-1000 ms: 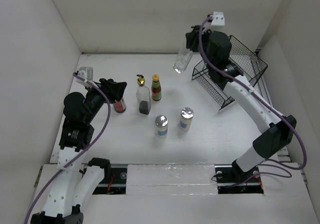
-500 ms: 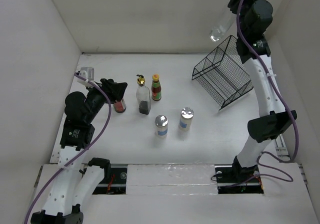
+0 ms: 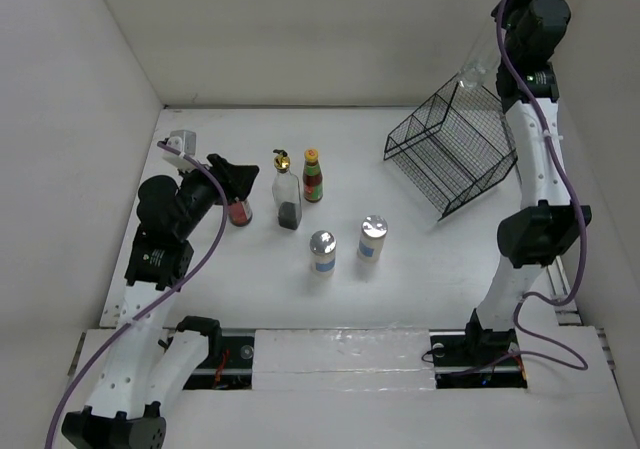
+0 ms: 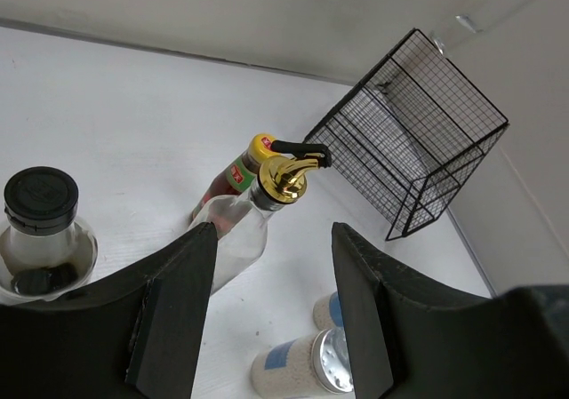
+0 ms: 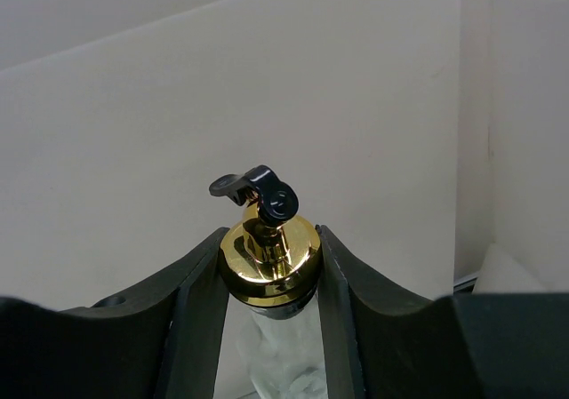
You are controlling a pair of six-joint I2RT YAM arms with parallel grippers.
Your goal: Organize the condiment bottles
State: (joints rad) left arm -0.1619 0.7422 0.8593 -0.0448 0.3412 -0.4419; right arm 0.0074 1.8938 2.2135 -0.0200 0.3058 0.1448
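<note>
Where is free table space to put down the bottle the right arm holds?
Bare table lies between the shakers and the basket, also behind the sauce bottle. Around the jar it is crowded.

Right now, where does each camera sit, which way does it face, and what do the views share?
Top external: above and behind the bases, looking down on the table; both arms show, left hand low, right hand high up.
Left wrist: behind the open left hand, facing across the table toward the standing cruet, sauce bottle and wire basket; its fingers show.
Right wrist: behind the right hand, facing the wall; its fingers clamp the held cruet.
Shared: top and left wrist both show the wire basket and standing cruet.
</note>
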